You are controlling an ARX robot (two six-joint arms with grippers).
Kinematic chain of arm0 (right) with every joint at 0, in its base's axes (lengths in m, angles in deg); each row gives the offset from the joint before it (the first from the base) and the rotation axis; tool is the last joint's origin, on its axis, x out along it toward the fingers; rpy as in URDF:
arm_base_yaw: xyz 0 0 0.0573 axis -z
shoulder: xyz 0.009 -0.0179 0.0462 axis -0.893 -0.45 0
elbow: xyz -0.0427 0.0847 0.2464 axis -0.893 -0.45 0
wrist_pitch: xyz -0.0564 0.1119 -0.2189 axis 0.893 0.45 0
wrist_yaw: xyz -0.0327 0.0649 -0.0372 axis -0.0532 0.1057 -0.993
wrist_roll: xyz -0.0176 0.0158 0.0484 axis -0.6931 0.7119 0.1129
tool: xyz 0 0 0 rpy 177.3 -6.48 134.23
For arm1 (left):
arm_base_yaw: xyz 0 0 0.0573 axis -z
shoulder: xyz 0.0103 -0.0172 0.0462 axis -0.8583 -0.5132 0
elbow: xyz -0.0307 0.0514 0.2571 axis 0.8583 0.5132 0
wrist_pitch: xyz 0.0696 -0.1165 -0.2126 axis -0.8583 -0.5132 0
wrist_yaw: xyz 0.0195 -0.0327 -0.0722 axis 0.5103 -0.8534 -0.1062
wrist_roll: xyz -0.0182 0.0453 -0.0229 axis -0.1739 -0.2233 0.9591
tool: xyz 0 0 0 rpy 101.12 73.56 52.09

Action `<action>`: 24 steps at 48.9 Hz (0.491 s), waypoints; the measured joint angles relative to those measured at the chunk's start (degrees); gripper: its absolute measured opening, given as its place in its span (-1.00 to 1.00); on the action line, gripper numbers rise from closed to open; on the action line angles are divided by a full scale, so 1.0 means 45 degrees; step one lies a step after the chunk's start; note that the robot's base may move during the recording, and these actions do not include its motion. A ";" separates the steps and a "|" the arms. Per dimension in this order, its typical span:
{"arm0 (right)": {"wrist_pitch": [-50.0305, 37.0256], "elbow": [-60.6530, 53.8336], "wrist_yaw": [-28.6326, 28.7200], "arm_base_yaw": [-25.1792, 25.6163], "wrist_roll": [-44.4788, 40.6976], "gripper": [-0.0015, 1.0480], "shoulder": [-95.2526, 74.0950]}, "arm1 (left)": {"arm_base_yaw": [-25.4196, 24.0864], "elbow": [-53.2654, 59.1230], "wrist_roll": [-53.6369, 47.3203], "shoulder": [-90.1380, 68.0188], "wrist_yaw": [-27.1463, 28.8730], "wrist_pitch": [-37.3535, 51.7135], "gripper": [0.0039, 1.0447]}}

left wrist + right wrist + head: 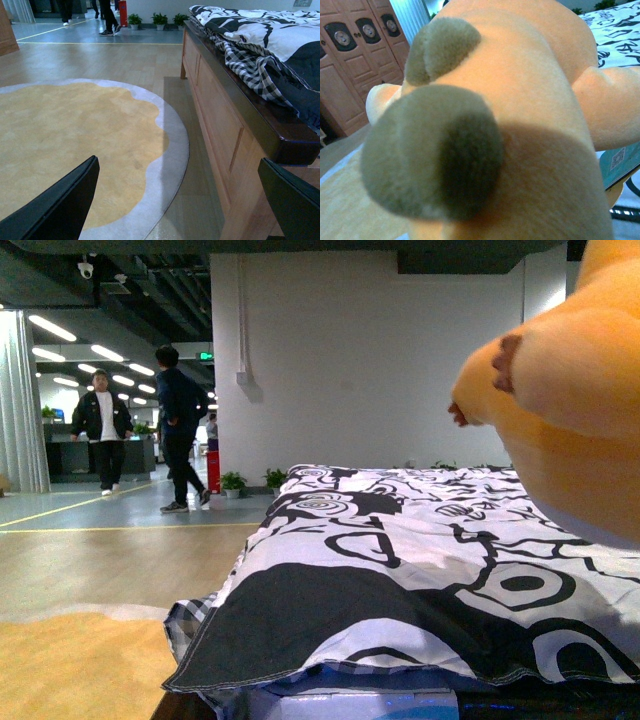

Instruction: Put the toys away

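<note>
My left gripper (pixel 177 167) is spread wide: its two dark fingers (pixel 62 205) stand well apart with nothing between them. It hangs low over the floor, near the edge of the round yellow rug (pixel 75 135) and beside the wooden bed frame (pixel 220 130).

The plush toy (pixel 570 370) is up in the air on my right side, close to my front camera and above the black-and-white blanket (pixel 420 550) on the bed. It fills the right wrist view (pixel 530 90). My right gripper is hidden there, but it holds the toy.
</note>
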 joint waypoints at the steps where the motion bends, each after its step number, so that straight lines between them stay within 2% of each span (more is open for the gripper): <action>1: 0.0209 -0.0219 0.0058 0.0053 0.0000 -0.78 0.0432 | 0.0000 0.0000 0.0000 0.0000 0.0000 0.0000 0.89; 9: 0.1195 -0.1559 -0.0175 -0.0117 -0.0068 -0.78 0.3041 | 0.0000 0.0000 0.0005 0.0000 0.0000 0.0000 0.89; 18: 0.0015 -0.2890 -0.1817 -0.1243 -0.0539 -0.79 0.4114 | 0.0000 0.0000 0.0000 0.0000 0.0000 0.0000 0.89; 24: -0.0461 -0.3560 -0.2395 -0.1559 -0.0937 -0.79 0.4473 | 0.0000 0.0000 0.0000 0.0000 0.0000 0.0000 0.89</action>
